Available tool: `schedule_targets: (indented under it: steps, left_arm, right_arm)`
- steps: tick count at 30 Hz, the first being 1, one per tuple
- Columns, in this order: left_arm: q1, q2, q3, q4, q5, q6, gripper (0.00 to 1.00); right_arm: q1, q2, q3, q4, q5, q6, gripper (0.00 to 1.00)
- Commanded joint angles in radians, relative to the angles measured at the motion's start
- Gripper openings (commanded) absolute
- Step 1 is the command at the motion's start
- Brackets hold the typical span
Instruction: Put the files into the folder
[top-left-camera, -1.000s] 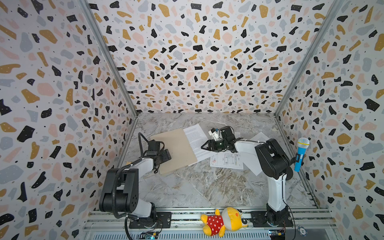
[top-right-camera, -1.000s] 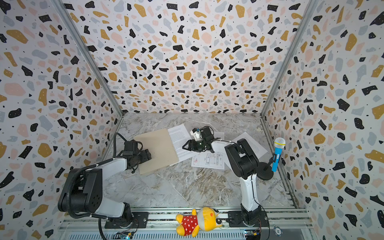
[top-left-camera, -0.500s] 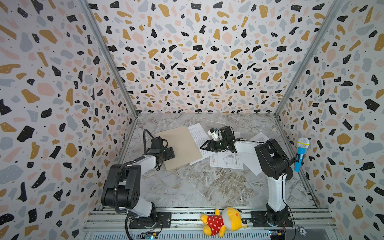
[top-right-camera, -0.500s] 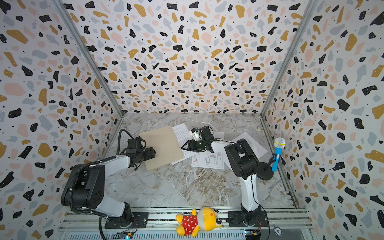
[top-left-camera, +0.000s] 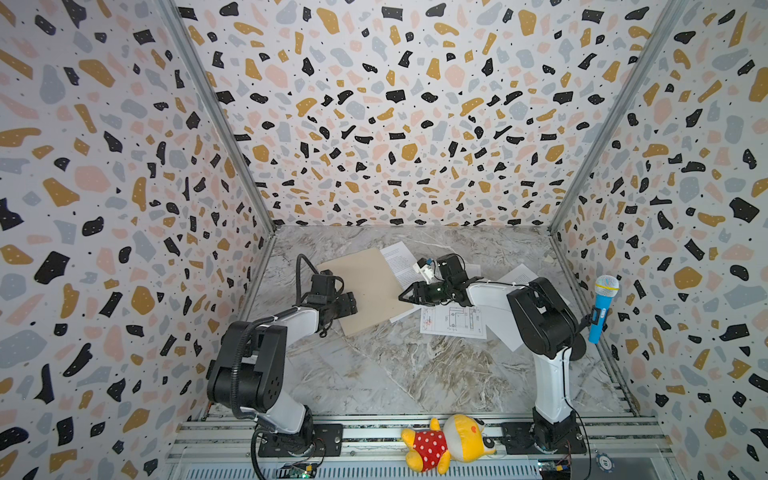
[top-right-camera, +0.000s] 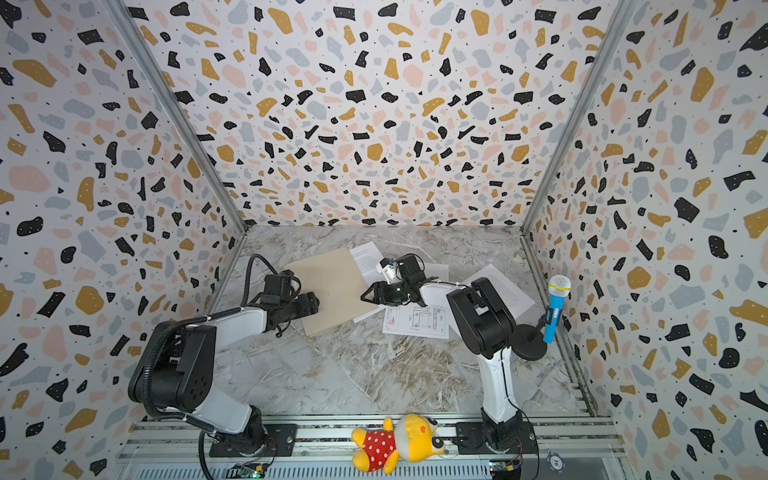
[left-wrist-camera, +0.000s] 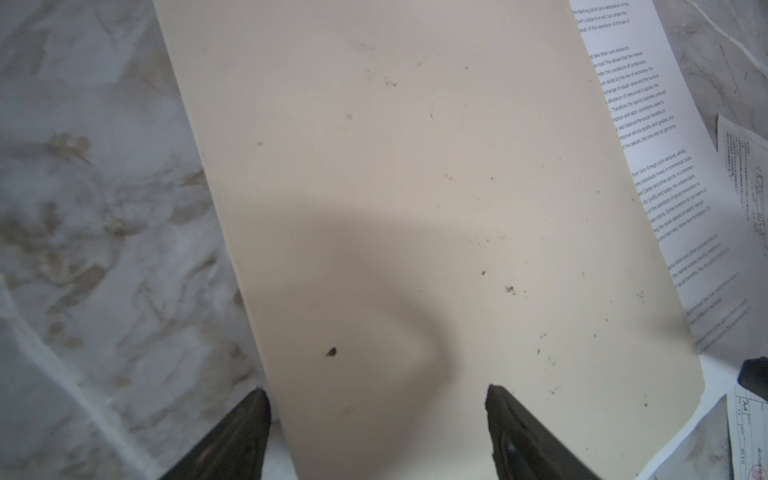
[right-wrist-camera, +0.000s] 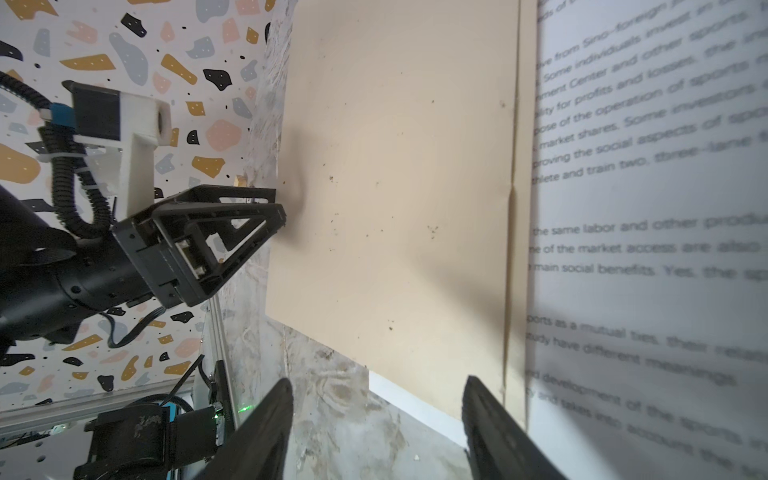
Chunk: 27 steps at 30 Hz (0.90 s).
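Observation:
The tan folder (top-left-camera: 365, 286) (top-right-camera: 330, 286) lies shut and flat on the marble table. My left gripper (top-left-camera: 351, 303) (left-wrist-camera: 376, 415) is open at its left long edge, one finger (left-wrist-camera: 245, 436) over bare table and the other over the cover (left-wrist-camera: 415, 187). A printed text sheet (top-left-camera: 399, 257) (left-wrist-camera: 648, 166) sticks out from under the folder's far side. My right gripper (top-left-camera: 405, 295) (right-wrist-camera: 376, 411) is open and empty at the folder's right corner (right-wrist-camera: 395, 166). A line-drawing sheet (top-left-camera: 453, 322) lies in front of it. Another text sheet (top-left-camera: 519, 276) lies partly under the right arm.
A blue toy microphone (top-left-camera: 602, 307) stands on a black base by the right wall. A yellow plush toy (top-left-camera: 449, 442) lies on the front rail between the arm bases. Patterned walls close in the left, back and right sides.
My left gripper has moved right and the folder has slid right and back, covering more of the text sheet. The right gripper has barely moved.

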Motion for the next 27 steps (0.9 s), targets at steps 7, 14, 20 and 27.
schedule_targets:
  steps: [7,14,20,27]
  left_arm:
    - [-0.001,-0.039,-0.039,0.071,0.039,-0.097,0.85]
    - [-0.001,-0.033,-0.043,0.092,0.062,-0.122,0.85]
    - [-0.001,-0.031,-0.051,0.09,0.068,-0.117,0.85]
    - [-0.001,-0.026,-0.056,0.098,0.074,-0.12,0.85]
  right_arm:
    - [0.004,0.036,0.055,-0.029,0.03,-0.05,0.66]
    - [0.005,0.049,0.059,-0.027,0.029,-0.048,0.66]
    - [0.004,0.062,0.067,-0.033,0.024,-0.048,0.66]
    - [0.005,0.072,0.074,-0.043,0.016,-0.053,0.66]
